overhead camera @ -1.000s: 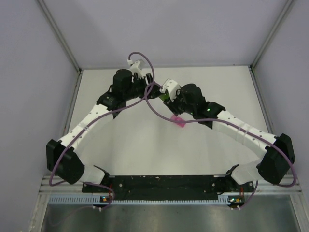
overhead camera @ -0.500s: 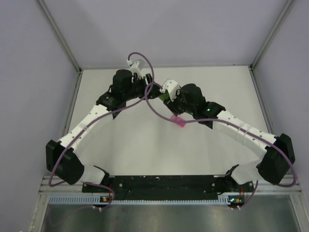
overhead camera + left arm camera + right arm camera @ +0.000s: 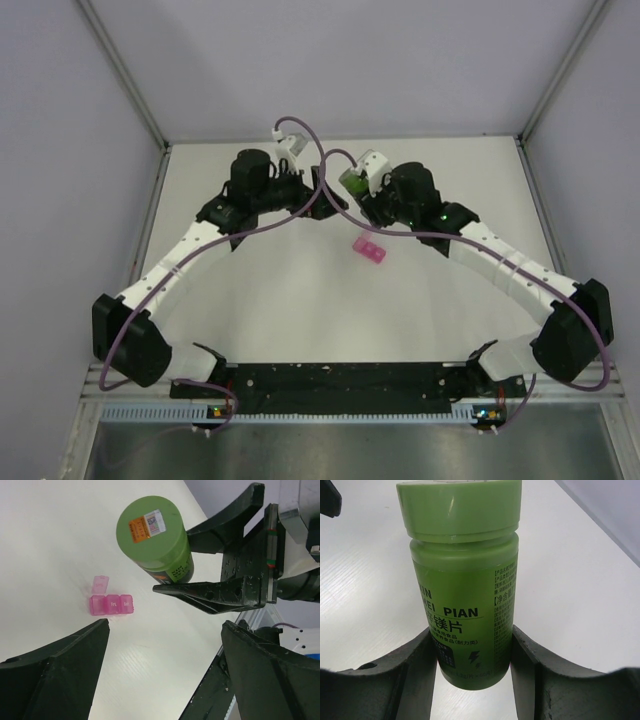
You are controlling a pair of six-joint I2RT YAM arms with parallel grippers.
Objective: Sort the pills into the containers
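The right gripper [image 3: 472, 652] clamps the green bottle [image 3: 462, 580] beyond the pill box [image 3: 111, 604], which lies well apart from the table [image 3: 300, 300] edges. The left gripper [image 3: 165, 625] gapes wide.

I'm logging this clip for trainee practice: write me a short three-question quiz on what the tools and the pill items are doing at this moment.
1. True or false: the green bottle has its cap off.
2. Which tool grips the green bottle? A) left tool B) right tool C) neither
3. How many compartments of the pink pill box stand open?
Key: 1. False, the cap is on. 2. B; the left tool is open and empty. 3. One, at an end.
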